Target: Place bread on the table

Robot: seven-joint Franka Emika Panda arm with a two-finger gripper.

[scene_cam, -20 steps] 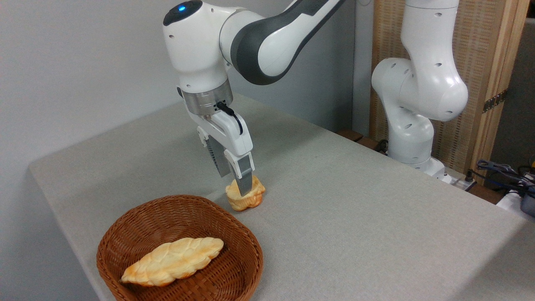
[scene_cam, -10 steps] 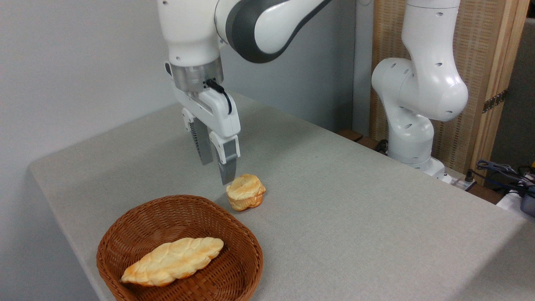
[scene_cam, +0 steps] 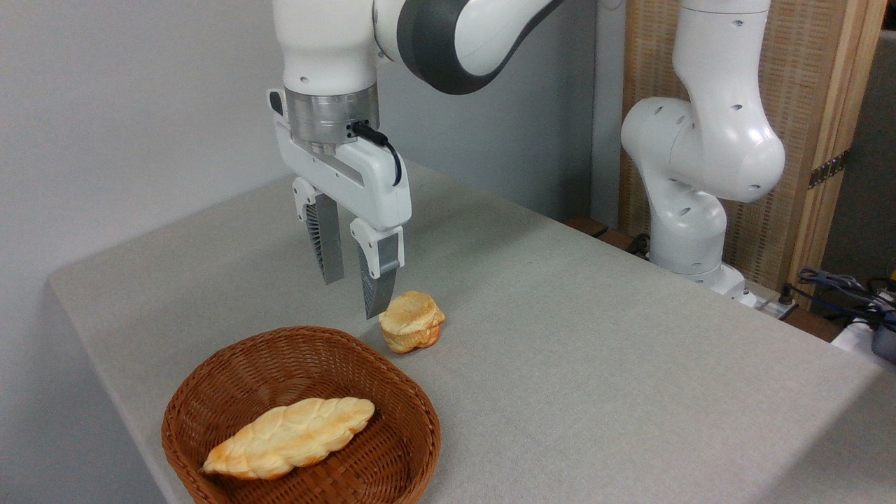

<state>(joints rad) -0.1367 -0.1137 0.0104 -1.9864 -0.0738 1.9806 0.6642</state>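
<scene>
Bun (scene_cam: pixel 412 321) sits on the table (scene_cam: pixel 595 364), just beyond the basket (scene_cam: pixel 210 392) rim and outside it. It rests flat on its base, pale top up, browned edges showing all round.

Handling, by its look: light, and likely soft or springy, so a hard pinch would probably dent it. The surface looks matte and ridged, not slippery. It is squat and chunky, so it should stand steady and not roll. Not fragile in the breaking sense, though the crown could deform. If it had to be taken again, the best hold looks to be across the sides at mid-height, below the flared crown, fingers straddling the narrower width; a grip on the top ridges alone would likely slide off.

Gripper (scene_cam: pixel 353 297) hangs above the table, up and to the left of the bun, pointing down. The fingers (scene_cam: pixel 378 276) stand fully apart with clear daylight between them and nothing in that gap. Neither tip touches the bun; the nearer tip appears just beside its left edge but raised off it. Empty-handed.

A long braided loaf (scene_cam: pixel 290 437) lies in the basket, untouched.

Judgement: bun is placed; task looks done.
</scene>
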